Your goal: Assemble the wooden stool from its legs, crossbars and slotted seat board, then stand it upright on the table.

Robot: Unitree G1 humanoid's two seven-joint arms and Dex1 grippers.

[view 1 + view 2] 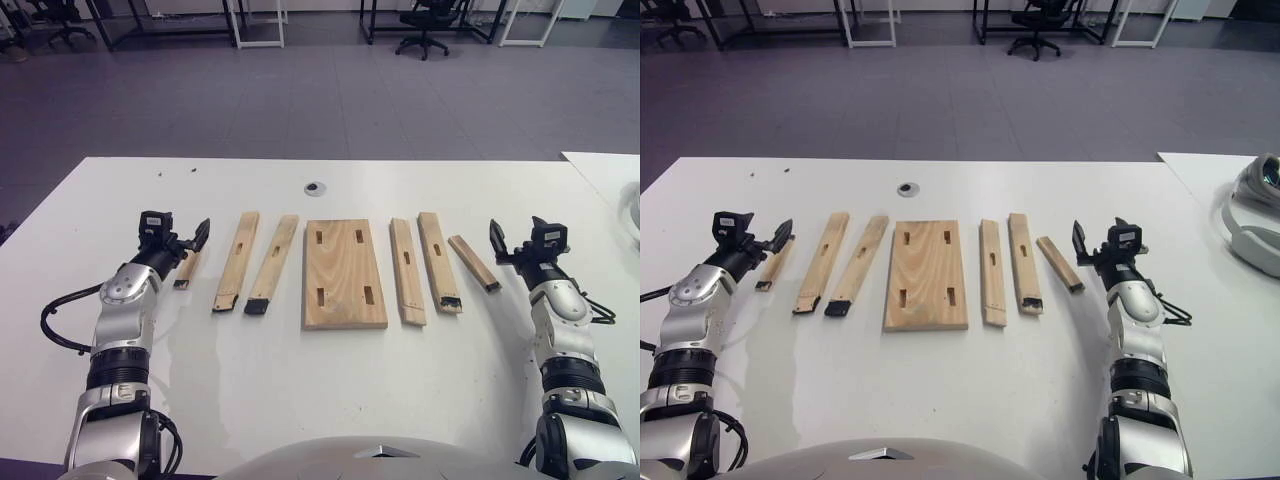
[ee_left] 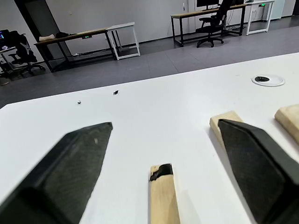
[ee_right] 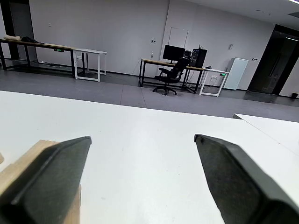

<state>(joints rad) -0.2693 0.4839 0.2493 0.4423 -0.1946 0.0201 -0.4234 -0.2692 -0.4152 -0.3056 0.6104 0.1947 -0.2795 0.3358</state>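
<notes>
The slotted seat board (image 1: pixel 345 273) lies flat mid-table. Two legs (image 1: pixel 236 260) (image 1: pixel 272 264) lie to its left, and two more (image 1: pixel 407 271) (image 1: pixel 439 262) to its right. A short crossbar (image 1: pixel 187 268) lies at the far left, with my left gripper (image 1: pixel 188 243) open and low over it. In the left wrist view that crossbar's black-tipped end (image 2: pixel 162 186) lies between the spread fingers (image 2: pixel 74 163). Another short crossbar (image 1: pixel 473 263) lies at the far right. My right gripper (image 1: pixel 512 250) stands open just right of it, and a wooden end (image 3: pixel 23 163) shows beside one finger (image 3: pixel 51 163).
A round cable grommet (image 1: pixel 316 187) is set into the white table (image 1: pixel 330 400) behind the board. A white headset (image 1: pixel 1255 210) rests on the neighbouring table at right. A black cable (image 1: pixel 55 320) loops beside my left arm. Desks and office chairs stand far behind.
</notes>
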